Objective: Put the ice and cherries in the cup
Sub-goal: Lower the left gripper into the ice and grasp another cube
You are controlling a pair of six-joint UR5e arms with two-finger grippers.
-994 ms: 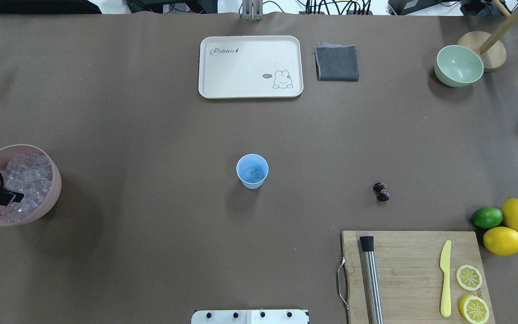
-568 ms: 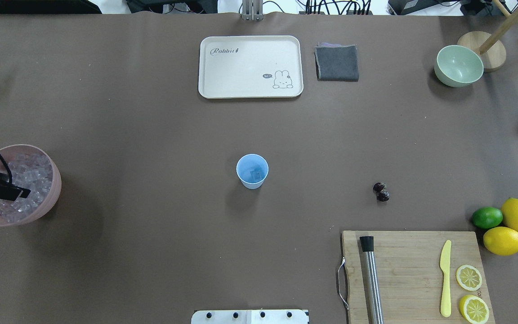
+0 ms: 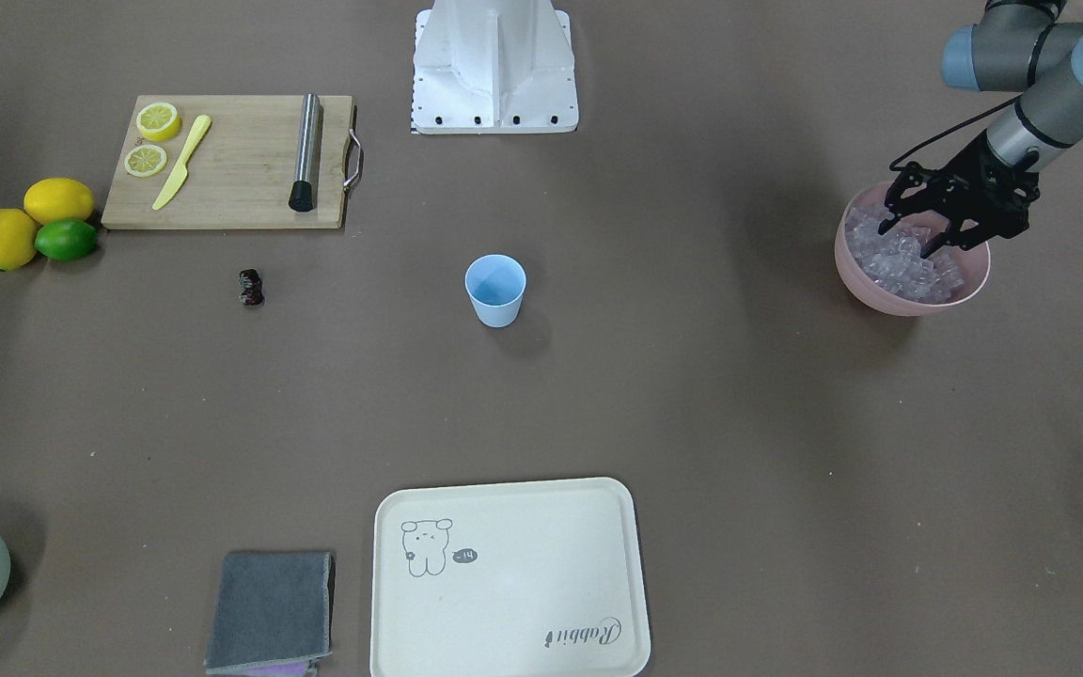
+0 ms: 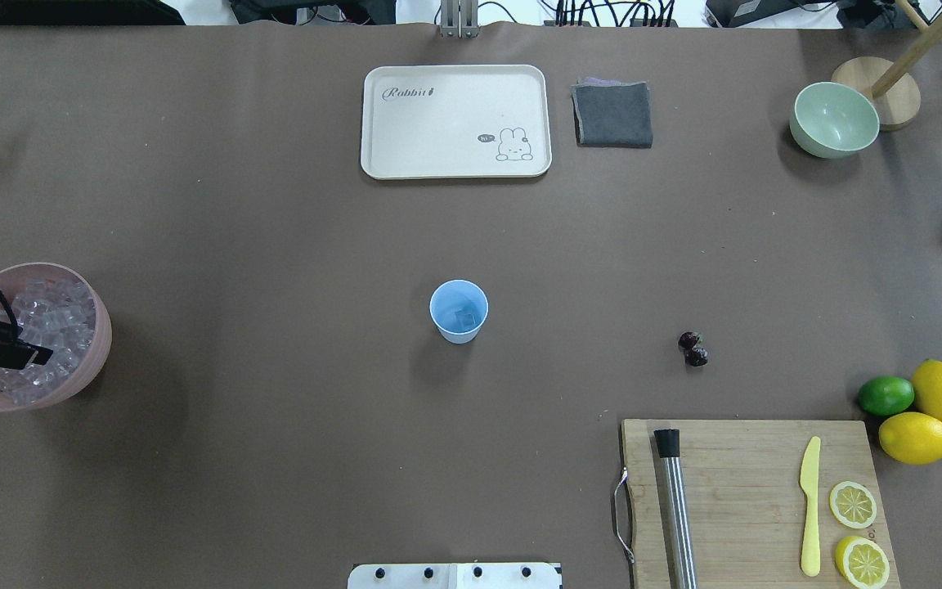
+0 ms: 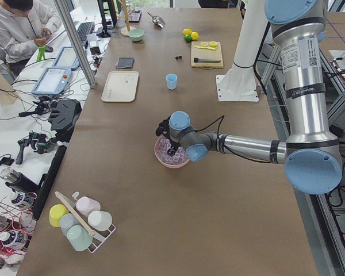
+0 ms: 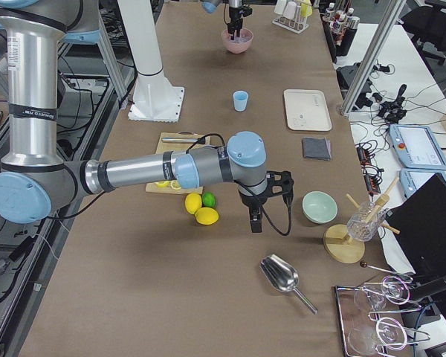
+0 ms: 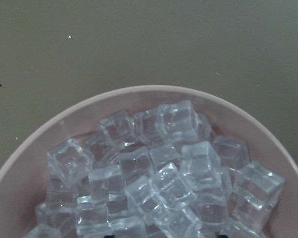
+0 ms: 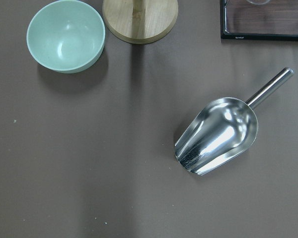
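The light-blue cup (image 4: 459, 309) stands upright mid-table, also in the front view (image 3: 495, 290), with one ice cube (image 4: 464, 317) inside. The ice (image 3: 899, 265) is piled in a pink bowl (image 3: 910, 303) at the table's left end and fills the left wrist view (image 7: 159, 168). My left gripper (image 3: 916, 235) is open, its fingertips just above the cubes. The cherries (image 4: 693, 349) lie on the table right of the cup. My right gripper (image 6: 256, 220) hangs over the table's right end, far from the cherries; it is open.
A cutting board (image 4: 753, 499) holds a steel muddler, a yellow knife and lemon slices. Lemons and a lime (image 4: 885, 395) lie beside it. A cream tray (image 4: 455, 121), grey cloth (image 4: 612, 114) and green bowl (image 4: 834, 119) sit at the far side. A metal scoop (image 8: 219, 134) lies under the right wrist.
My left gripper has shifted slightly over the ice bowl, a little away from me and then partly back. Nothing else has moved.
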